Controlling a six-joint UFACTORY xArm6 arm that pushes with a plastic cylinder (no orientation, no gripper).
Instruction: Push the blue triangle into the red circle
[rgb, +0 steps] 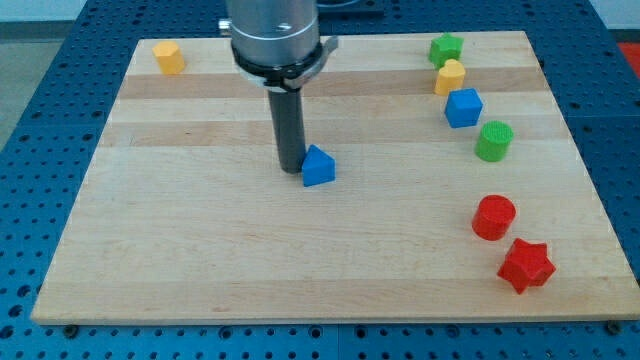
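The blue triangle (318, 166) lies near the middle of the wooden board (200, 250). My tip (290, 167) stands just to its left, touching or almost touching its left side. The red circle (493, 217) lies far to the view's right and a little lower than the triangle.
A red star (526, 265) lies just below and right of the red circle. A green circle (493, 141), a blue cube (463, 107), a yellow block (450, 76) and a green star (446, 48) line the right side. An orange block (169, 57) sits at the top left.
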